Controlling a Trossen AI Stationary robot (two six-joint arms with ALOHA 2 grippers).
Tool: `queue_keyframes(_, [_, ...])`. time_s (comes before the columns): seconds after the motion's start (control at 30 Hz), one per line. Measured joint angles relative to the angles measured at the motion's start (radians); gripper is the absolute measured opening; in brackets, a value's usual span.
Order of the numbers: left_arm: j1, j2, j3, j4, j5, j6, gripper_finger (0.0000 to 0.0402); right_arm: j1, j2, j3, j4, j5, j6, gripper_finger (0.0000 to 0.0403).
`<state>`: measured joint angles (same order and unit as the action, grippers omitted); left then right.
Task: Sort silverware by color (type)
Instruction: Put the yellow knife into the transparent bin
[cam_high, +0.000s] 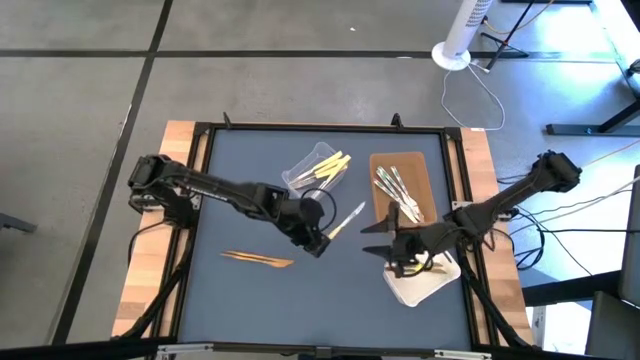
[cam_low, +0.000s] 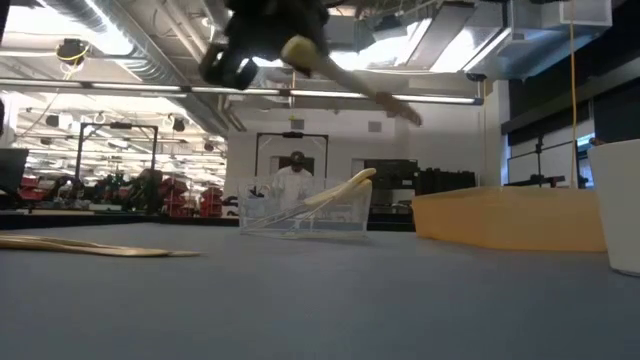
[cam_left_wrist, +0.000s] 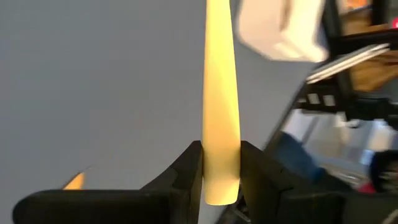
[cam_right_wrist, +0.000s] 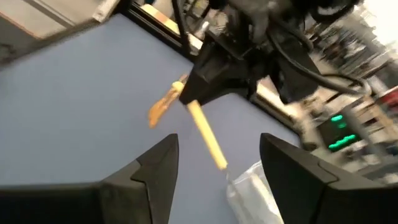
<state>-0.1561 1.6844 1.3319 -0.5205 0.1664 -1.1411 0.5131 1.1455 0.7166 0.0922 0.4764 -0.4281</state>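
Note:
My left gripper hangs over the middle of the blue mat, shut on a pale yellow utensil. My right gripper stands open just right of it, above the white tray, its fingers facing the yellow utensil with nothing between them. More pale yellow utensils lean in the clear tub. Silver utensils lie on the brown tray. Orange-brown utensils lie flat on the mat toward the left. My left gripper pinches the pale yellow utensil close to its blunt near end between its two fingers. The fingers slant down from the table's left. The utensil sticks out ahead of them toward the right gripper, tilted downward and lifted clear of the mat.
The clear tub stands at the mat's far middle, with the brown tray right of it. A black frame runs round the mat. Bare mat lies at the near left and front middle.

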Motion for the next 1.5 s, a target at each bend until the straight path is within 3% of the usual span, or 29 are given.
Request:
queue_keyframes(0.17, [0.021, 0.0, 0.0, 0.072, 0.036, 0.0, 0.0081, -0.056, 0.081, 0.0, 0.106, 0.003, -0.065, 0.0215])
queue_keyframes(0.6, [0.051, 0.0, 0.0, 0.092, 0.055, 0.0, 0.0081, -0.181, 0.191, 0.0, 0.15, -0.051, -0.132, 0.0215])
queue_keyframes(1.37, [0.051, 0.0, 0.0, 0.161, 0.064, -0.002, 0.0081, -0.18, 0.234, 0.0, 0.153, -0.052, -0.209, 0.0215])
queue_keyframes(1.5, [0.051, 0.0, 0.0, 0.168, 0.064, -0.004, 0.0081, -0.18, 0.234, 0.0, 0.154, -0.052, -0.209, 0.0199])
